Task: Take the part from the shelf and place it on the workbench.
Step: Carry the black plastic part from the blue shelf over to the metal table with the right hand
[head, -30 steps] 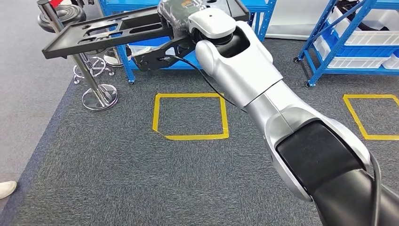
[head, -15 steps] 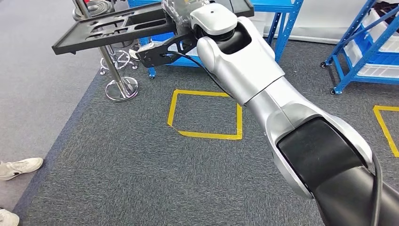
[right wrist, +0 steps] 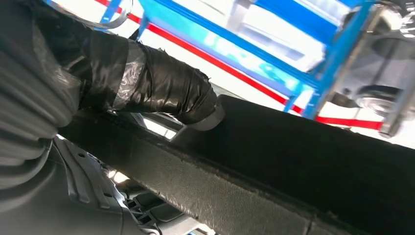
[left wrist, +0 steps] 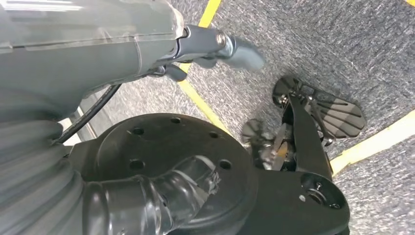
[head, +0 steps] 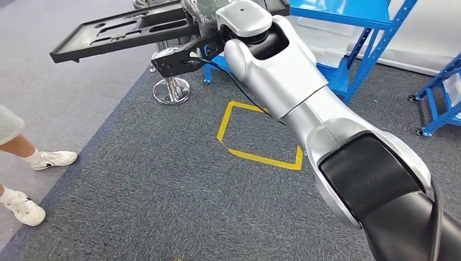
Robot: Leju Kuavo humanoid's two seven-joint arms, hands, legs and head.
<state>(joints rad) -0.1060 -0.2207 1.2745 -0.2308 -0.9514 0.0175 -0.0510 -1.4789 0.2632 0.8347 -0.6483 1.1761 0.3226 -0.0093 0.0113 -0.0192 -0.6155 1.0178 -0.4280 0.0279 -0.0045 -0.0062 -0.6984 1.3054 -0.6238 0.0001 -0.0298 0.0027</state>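
The part (head: 125,30) is a long flat black panel with cut-out slots. My right hand (head: 199,13) grips one end of it, and it sticks out to the left, high above the floor. In the right wrist view the tape-wrapped thumb (right wrist: 166,90) presses on the panel's black surface (right wrist: 303,161). My left hand (left wrist: 147,49) hangs low over the carpet with a finger (left wrist: 240,49) stretched out and nothing in it.
Blue shelf racks (head: 348,32) stand at the back and at the right (head: 443,92). A chrome post base (head: 171,91) sits on the carpet's edge under the panel. A yellow tape square (head: 261,136) marks the grey carpet. A person's legs in white shoes (head: 51,159) stand at the left.
The whole picture has swung, so the camera has turned: racks and yellow square slid right, and a person's legs came in at the left. My right hand keeps hold of the panel.
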